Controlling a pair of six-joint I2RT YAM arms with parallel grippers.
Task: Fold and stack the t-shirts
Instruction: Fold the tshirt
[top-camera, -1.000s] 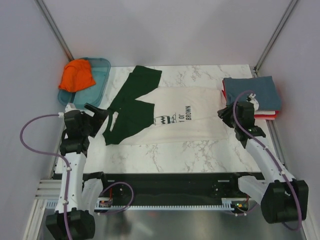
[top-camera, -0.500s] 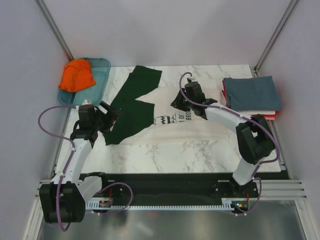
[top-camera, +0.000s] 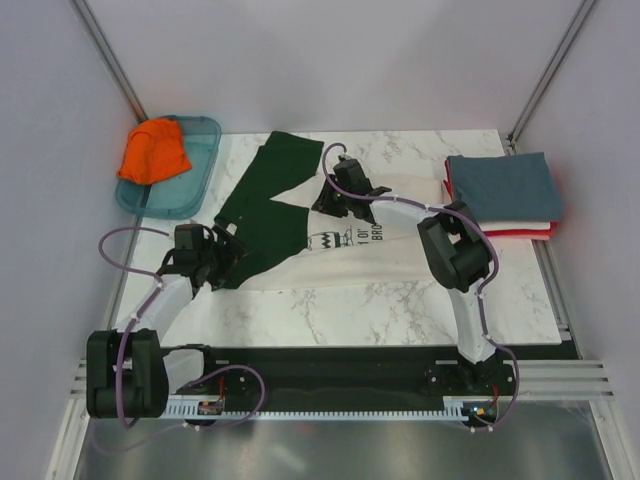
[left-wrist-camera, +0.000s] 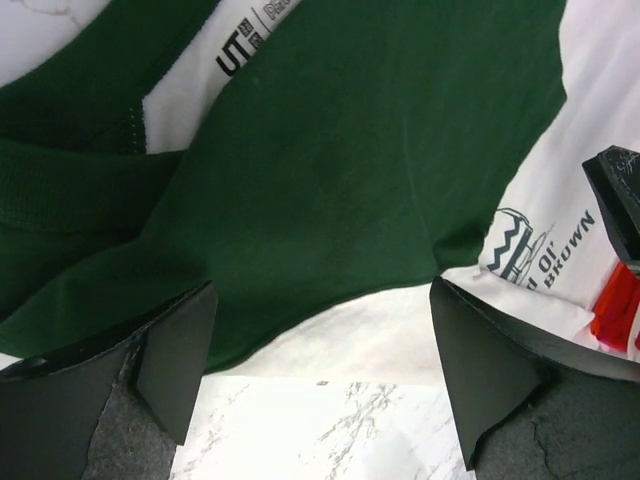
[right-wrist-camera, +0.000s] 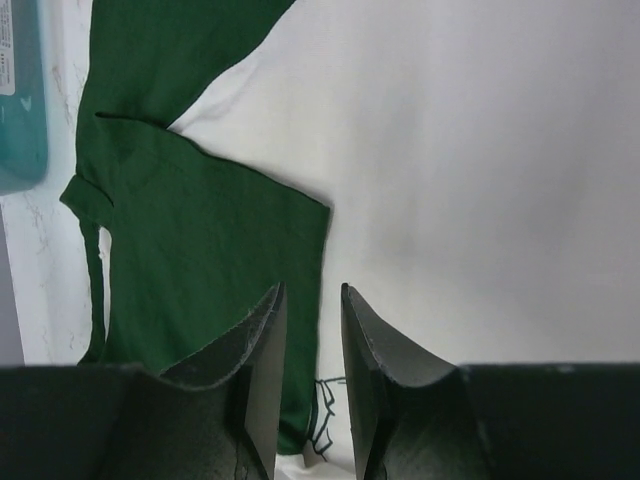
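Observation:
A cream t-shirt (top-camera: 385, 235) with dark green sleeves (top-camera: 262, 215) and a black chest print lies flat on the marble table. My left gripper (top-camera: 226, 260) is wide open, low over the shirt's near left edge. In the left wrist view (left-wrist-camera: 320, 292) the green sleeve (left-wrist-camera: 360, 150) and the cream hem lie between its jaws. My right gripper (top-camera: 326, 200) hovers over the edge of the green sleeve. Its jaws (right-wrist-camera: 312, 292) stand a narrow gap apart with nothing in them. An orange tee (top-camera: 153, 150) lies in the teal tray. Folded tees, slate-blue (top-camera: 500, 183) on top, are stacked at the right.
The teal plastic tray (top-camera: 203, 165) sits at the back left and shows in the right wrist view (right-wrist-camera: 20, 100). White and red (top-camera: 522, 232) folded tees lie under the slate-blue one. Grey walls and frame posts close in the table.
My right arm swung left from beside the folded stack, across the shirt, to the green sleeve. My left gripper moved nearer and right to the shirt's lower left edge.

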